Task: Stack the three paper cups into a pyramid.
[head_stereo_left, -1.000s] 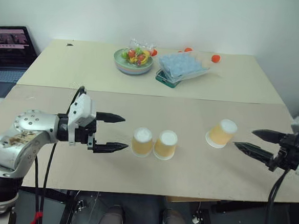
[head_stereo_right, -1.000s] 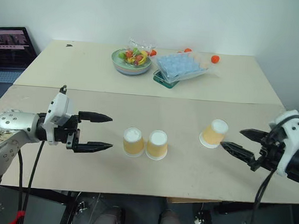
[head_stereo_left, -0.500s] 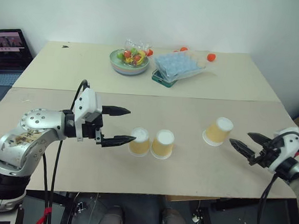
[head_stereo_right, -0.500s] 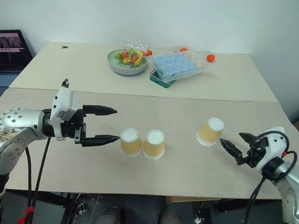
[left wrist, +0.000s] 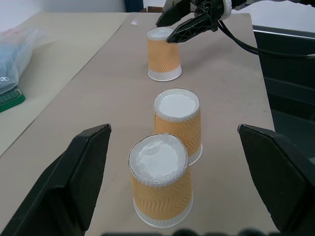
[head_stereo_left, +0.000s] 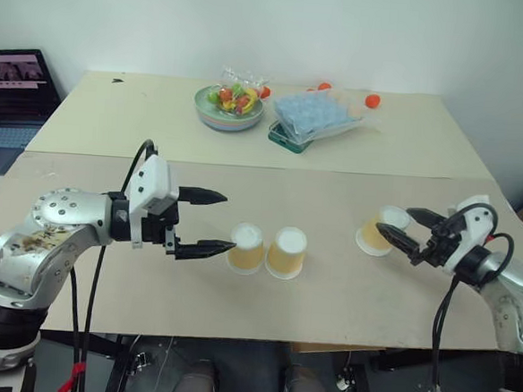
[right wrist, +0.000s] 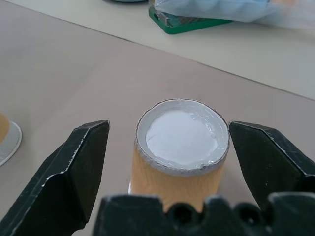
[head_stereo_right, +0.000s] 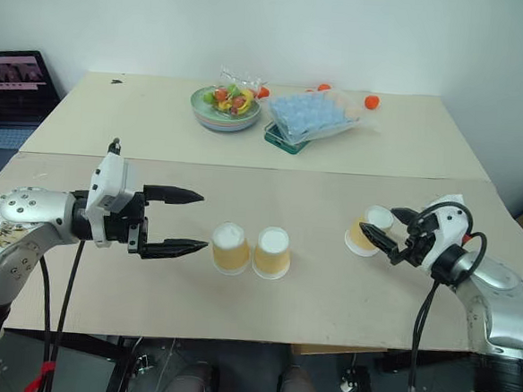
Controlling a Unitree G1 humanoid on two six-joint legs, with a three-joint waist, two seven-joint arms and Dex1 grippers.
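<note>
A: A pale desk against a white wall, with a fruit bowl and a tray of blue cells at the far side. Where are the cups?

B: All three stand upside down at the near side. Two sit side by side, touching or nearly so, at the middle: the left cup and the middle cup. The third cup stands alone, well apart to the right.

A: And the grippers?

B: The right gripper has its jaws spread wide, one finger on each side of the third cup, not yet pressing it. The left gripper is also released and empty, its tips just left of the left cup.

A: What does the next move turn on?

B: The third cup stands upright between the right jaws, its long axis vertical, so I'd judge the right arm should close on it, lift it, and carry it left onto the pair.
</note>
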